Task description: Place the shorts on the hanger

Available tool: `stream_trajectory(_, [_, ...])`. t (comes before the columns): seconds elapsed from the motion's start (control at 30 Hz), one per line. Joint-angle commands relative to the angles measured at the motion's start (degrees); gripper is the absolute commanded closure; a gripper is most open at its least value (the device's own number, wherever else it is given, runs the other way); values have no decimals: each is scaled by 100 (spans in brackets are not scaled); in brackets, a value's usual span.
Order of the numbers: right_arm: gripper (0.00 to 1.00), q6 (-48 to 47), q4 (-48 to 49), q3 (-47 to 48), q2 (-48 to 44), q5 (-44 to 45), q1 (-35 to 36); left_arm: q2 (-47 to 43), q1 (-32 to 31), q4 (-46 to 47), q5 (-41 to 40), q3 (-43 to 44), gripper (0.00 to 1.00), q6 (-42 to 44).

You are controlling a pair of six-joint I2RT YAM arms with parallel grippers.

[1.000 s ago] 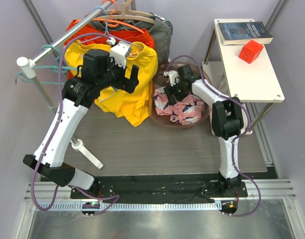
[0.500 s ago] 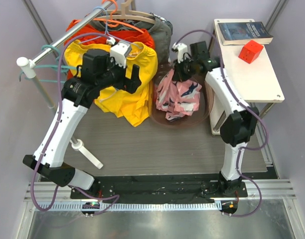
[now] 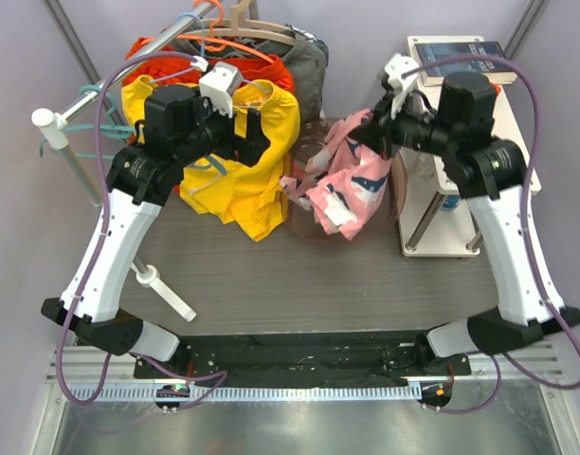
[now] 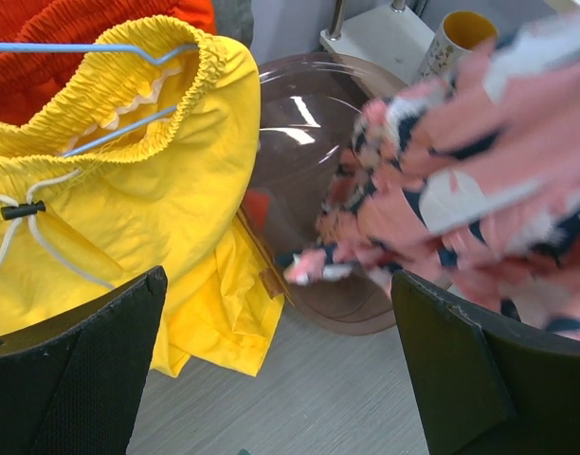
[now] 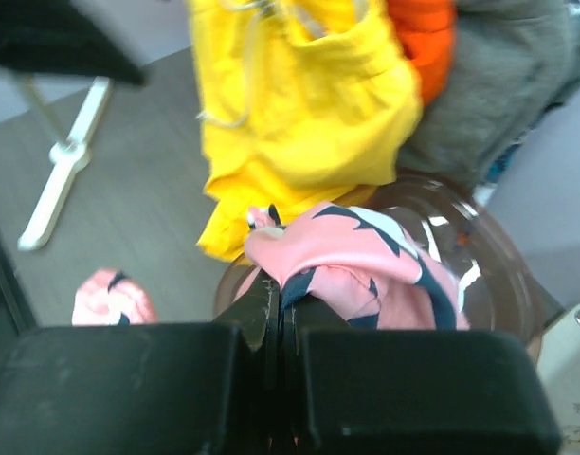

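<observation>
Right tool is pressed together on a fold of the shorts. In the right wrist view its two dark fingers meet with the pink, navy-printed cloth pinched between them. The shorts hang bunched from that grip, above and partly over the far rim of a clear brownish bowl that stands on the desk. Their lower folds droop toward the bowl; whether they touch it cannot be told.

Left tool is spread wide and grips nothing. It hovers over the yellow drawstring shorts, just left of the bowl. In the left wrist view its two black fingers frame the bottom corners, with the pink shorts to the right and reaching down to the right finger.

The hanger, thin and teal, hangs on the metal rail near its near left end. It is well apart from the pink shorts and from the right tool, but its end shows right by the left tool. The yellow shorts hang on a pale blue hanger, with orange and grey garments behind them. A white side table stands right of the bowl, partly hidden by the right arm.
</observation>
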Motion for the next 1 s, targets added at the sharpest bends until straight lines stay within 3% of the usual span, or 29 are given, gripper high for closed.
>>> stream_trajectory(0.0, [99,-992,-125,-1209,-994,-533,307,-58,20,299,170,108,0,-30])
stream_trajectory(0.07, [99,-1973,-617,-1914,-1715,-578,448,-93,20,149,538,-48,0,250])
stream_trajectory(0.1, [99,-2293,-880,-2718,-2022,-543,501,-172,11,131,687,-137,1,339])
stream_trajectory(0.23, [99,-3543,-1041,-4639,-3244,-271,580,-400,11,-114,1662,-638,3,1111])
stream_trajectory(0.3, [84,-3998,-971,-5359,-3632,-121,589,-480,-15,-334,2164,-927,4,1488])
stream_trajectory(0.33, [64,-4053,-918,-5537,-3694,-60,589,-506,-42,-465,2305,-981,5,1691])
stream_trajectory(0.4, [44,-4255,-943,-5906,-3625,212,589,-506,-251,-1018,2394,-1113,6,2165])
stream_trajectory(0.43, [29,-4247,-944,-5969,-3572,326,598,-515,-331,-1194,2333,-1253,8,2551])
stream_trajectory(0.53, [8,-3767,-918,-5865,-3309,424,598,-568,-621,-1398,2069,-1674,10,2827])
stream_trajectory(0.7, [5,-2360,-16,-5478,-2792,292,589,-480,-780,-864,1938,-2167,11,2337])
stream_trajectory(0.97, [5,-207,1103,-4460,-1323,-120,607,-260,-780,-572,1849,-2124,12,1720])
